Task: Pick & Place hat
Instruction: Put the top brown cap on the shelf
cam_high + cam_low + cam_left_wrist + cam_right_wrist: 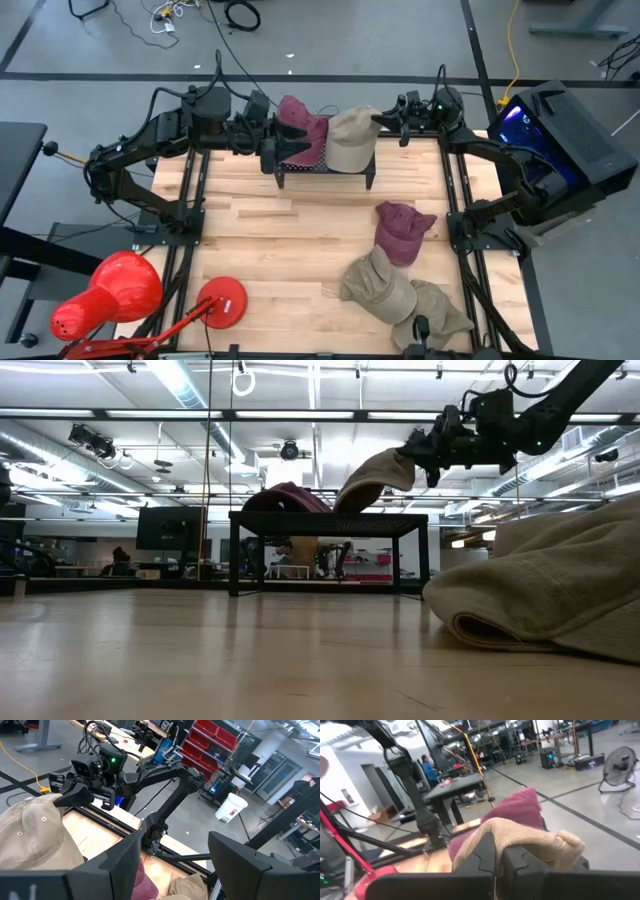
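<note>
Right gripper (382, 119) is pinched on the back edge of the tan cloth cap (352, 140), setting it on the small black rack (325, 170) at the table's far edge. Left gripper (290, 143) hovers over the maroon cap (303, 125) beside it, jaws partly open. Next, I'd say, release and lift clear.

Tan hat (350, 140): on black rack, beside maroon hat (303, 130).
Table: one maroon hat (402, 230), two tan hats (380, 285).
</note>
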`<action>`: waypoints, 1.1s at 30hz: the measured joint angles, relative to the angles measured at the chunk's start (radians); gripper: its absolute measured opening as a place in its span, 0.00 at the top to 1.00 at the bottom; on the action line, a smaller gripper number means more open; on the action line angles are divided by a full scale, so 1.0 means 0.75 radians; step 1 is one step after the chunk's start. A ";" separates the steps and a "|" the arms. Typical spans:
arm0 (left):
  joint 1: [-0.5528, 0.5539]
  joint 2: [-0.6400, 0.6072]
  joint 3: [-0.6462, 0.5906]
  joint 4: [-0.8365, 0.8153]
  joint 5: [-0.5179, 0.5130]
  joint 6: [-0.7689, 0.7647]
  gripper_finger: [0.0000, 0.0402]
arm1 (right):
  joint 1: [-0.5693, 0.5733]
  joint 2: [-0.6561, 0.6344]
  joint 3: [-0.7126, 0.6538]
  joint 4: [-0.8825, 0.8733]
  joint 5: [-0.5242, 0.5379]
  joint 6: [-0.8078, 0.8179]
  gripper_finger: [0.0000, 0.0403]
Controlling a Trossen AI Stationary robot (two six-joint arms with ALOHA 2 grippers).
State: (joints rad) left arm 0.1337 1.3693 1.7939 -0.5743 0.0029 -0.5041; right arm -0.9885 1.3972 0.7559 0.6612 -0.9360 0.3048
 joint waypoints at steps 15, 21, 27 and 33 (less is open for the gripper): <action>0.000 0.000 0.000 0.003 0.000 0.002 0.41 | -0.010 0.000 0.000 -0.128 0.062 -0.202 0.99; 0.000 0.000 0.000 0.003 0.000 0.002 0.41 | -0.010 0.000 0.000 -0.134 0.086 -0.194 0.99; 0.000 0.000 0.000 0.002 0.000 0.002 0.41 | -0.010 0.000 0.000 -0.138 0.139 -0.139 0.92; 0.000 -0.001 0.000 0.002 0.000 0.004 0.41 | -0.010 0.000 0.000 -0.137 0.167 -0.091 0.77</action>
State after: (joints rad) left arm 0.1336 1.3689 1.7938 -0.5728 0.0029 -0.5011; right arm -0.9958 1.3972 0.7559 0.5583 -0.8106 0.2367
